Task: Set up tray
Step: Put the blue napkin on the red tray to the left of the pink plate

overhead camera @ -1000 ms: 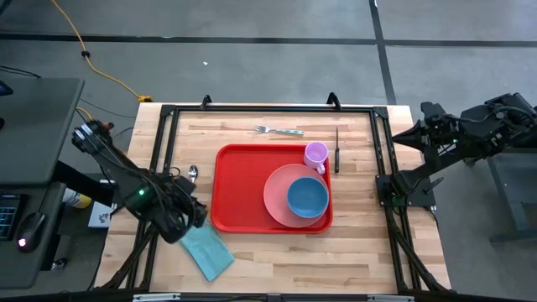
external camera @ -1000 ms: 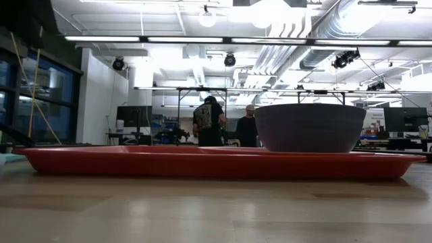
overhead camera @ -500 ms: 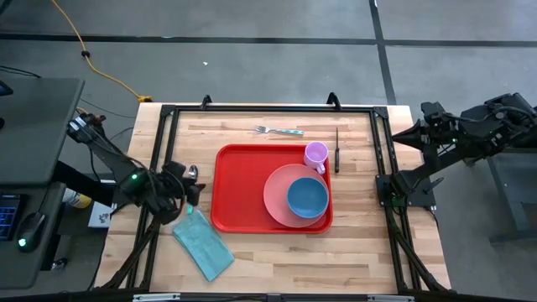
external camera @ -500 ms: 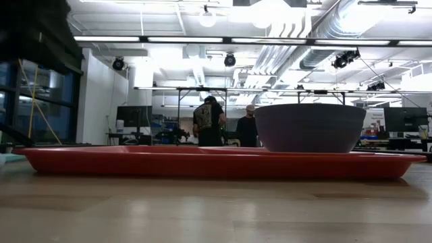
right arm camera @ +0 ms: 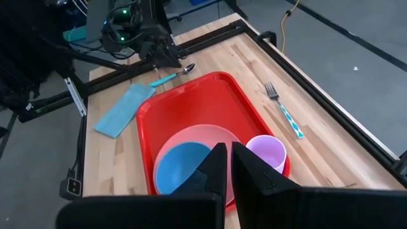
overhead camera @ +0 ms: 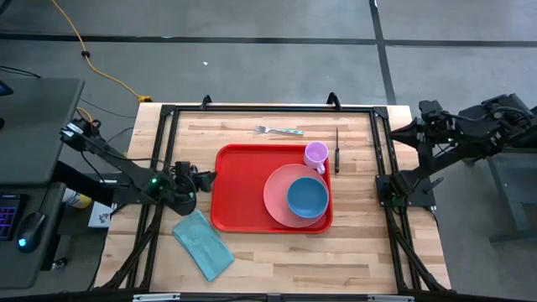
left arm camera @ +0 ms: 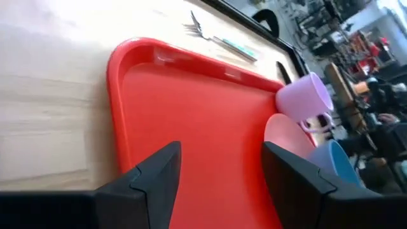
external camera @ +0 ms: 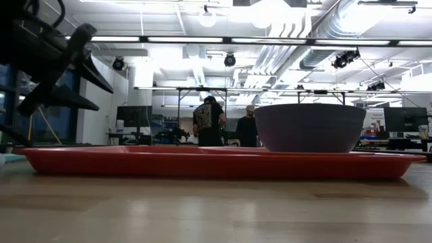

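Tray (overhead camera: 243,193), red, lies mid-table; left gripper (overhead camera: 206,178) hangs just off its left rim, fingers spread, nothing between them. Left wrist view looks past those two dark fingers (left arm camera: 152,181) straight onto the tray's bare floor. On the tray's right half: pink plate (overhead camera: 277,195) with a blue bowl (overhead camera: 307,197) on it, lilac mug (overhead camera: 315,154) at the far right corner. On bare wood: fork (overhead camera: 279,130) beyond the tray, knife (overhead camera: 336,149) just right of the mug, teal cloth (overhead camera: 204,244) near the left gripper. Spoon (right arm camera: 173,75) beside that gripper shows in the right wrist view; from above the arm mostly covers it. Right gripper (right arm camera: 224,166) clenched, empty, held high over the table's right edge. Low view shows people standing in the room behind.
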Controlling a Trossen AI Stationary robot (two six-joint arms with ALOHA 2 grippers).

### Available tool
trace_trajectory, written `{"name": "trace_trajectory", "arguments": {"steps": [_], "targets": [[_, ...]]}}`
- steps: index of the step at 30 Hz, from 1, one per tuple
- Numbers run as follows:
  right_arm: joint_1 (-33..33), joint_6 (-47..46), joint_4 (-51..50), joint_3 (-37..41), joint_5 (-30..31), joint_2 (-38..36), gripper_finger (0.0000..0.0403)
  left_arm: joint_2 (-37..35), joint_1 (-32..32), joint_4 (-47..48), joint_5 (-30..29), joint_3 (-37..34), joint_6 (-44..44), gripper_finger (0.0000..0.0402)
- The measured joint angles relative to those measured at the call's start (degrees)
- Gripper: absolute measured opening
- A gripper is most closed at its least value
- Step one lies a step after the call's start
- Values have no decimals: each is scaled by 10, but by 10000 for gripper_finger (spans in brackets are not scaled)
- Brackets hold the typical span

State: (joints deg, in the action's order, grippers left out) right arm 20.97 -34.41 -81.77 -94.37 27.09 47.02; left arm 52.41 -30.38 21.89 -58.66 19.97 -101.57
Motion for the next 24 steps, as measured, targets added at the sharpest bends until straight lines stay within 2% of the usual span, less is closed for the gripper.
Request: {"name": "trace_trajectory", "arguments": {"steps": [3, 7, 10, 14, 17, 20, 24], "targets": [[0, -1, 2, 0, 0, 8, 0, -2, 11, 6, 20, 0, 32, 250], [0, -1, 2, 0, 0, 19, 0, -6, 22, 17, 100, 10, 127, 250], [0, 2, 2, 0, 0, 25, 0, -10, 33, 60, 206, 28, 217, 250], [0, 2, 2, 0, -1, 26, 0, -20, 56, 173, 377, 67, 302, 250], [0, 0, 2, 0, -1, 25, 0, -28, 76, 256, 482, 102, 370, 250], [0, 0, 2, 0, -2, 25, 0, -29, 90, 325, 578, 132, 401, 250], [0, -1, 2, 0, -3, 28, 0, -25, 90, 387, 670, 146, 417, 250]]}}
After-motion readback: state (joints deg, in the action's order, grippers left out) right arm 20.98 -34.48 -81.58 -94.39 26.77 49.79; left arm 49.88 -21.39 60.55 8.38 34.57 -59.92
